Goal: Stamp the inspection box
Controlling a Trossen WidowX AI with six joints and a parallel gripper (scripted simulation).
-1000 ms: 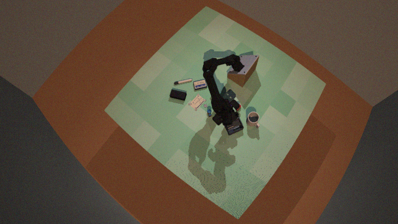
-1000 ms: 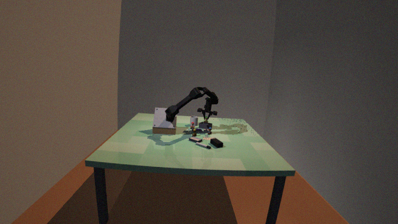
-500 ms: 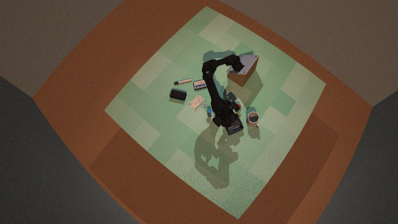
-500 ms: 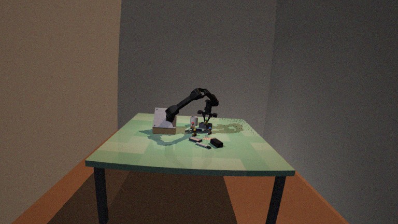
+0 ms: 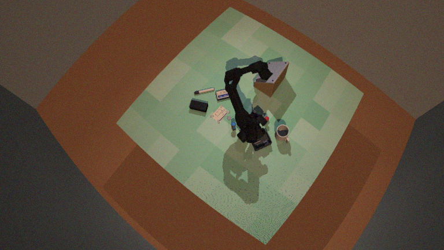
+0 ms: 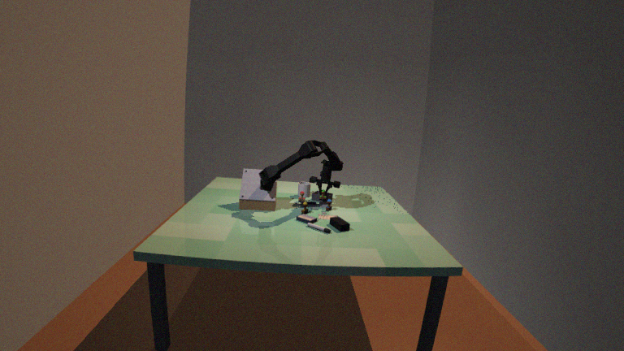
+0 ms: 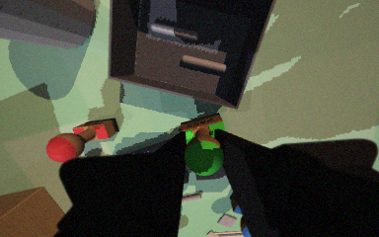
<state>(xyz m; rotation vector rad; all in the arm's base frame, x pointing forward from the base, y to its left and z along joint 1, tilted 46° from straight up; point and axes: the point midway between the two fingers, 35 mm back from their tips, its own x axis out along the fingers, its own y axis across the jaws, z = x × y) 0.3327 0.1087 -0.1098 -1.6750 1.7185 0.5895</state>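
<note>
My gripper [image 6: 323, 191] [image 7: 199, 135] points down, shut on the green-knobbed stamp [image 7: 203, 157]. The stamp is roughly upright between the fingertips, low over the bench beside the dark tray; I cannot tell whether its base touches anything. The card [image 5: 219, 114] [image 6: 325, 217] lies flat to the left of the arm in the top view, and its edge shows at the bottom of the wrist view. Its box is too small to read for a print. The ink pad is hidden under the arm in the top view and mostly behind the fingers, in shadow, in the wrist view.
A red-knobbed stamp [image 5: 266, 118] [image 7: 61, 147] and mug [image 5: 282, 131] stand near the tray [image 7: 168, 90]. A blue-knobbed stamp [image 5: 233, 124] and yellow-knobbed stamp [image 6: 305, 205] stand nearby. A black block [image 5: 198, 105], marker [image 5: 205, 90] and labelled box [image 5: 222, 94] lie around the card.
</note>
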